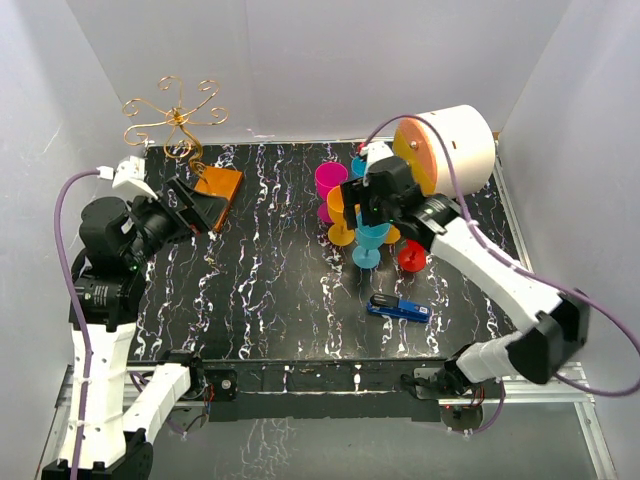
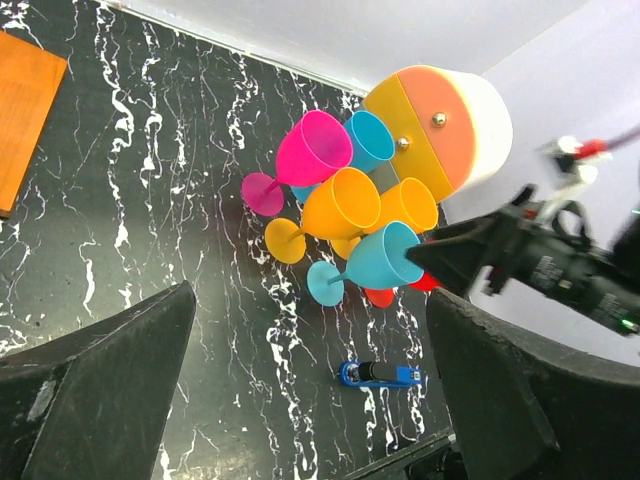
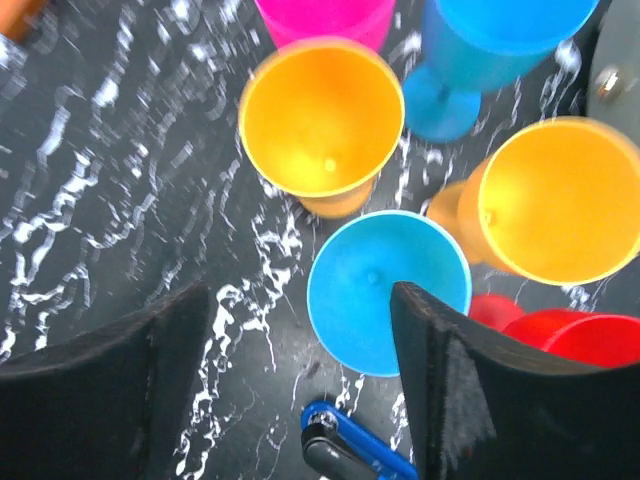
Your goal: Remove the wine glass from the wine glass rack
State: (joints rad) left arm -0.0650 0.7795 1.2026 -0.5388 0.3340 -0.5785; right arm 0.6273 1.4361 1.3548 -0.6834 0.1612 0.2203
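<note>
White-shelled left arm (image 1: 95, 370) and right arm (image 1: 490, 265) at near edge of the table (image 1: 280, 300), black motor joints (image 1: 105, 225), purple cable (image 1: 60, 215) looping from each wrist, broad matte-black wedge fingers (image 2: 100, 390)

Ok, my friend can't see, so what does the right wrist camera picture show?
A round sky-blue plastic goblet, seen from above, shows between two dark jaws standing apart. Orange plastic goblets, a pink goblet, a red goblet and a small blue stapler crowd around it on a black marble-patterned table.

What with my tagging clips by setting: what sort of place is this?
Probably a robotics test cell: white panel walls box in a black marbled table, with the left arm and right arm mounted at its near edge.
</note>
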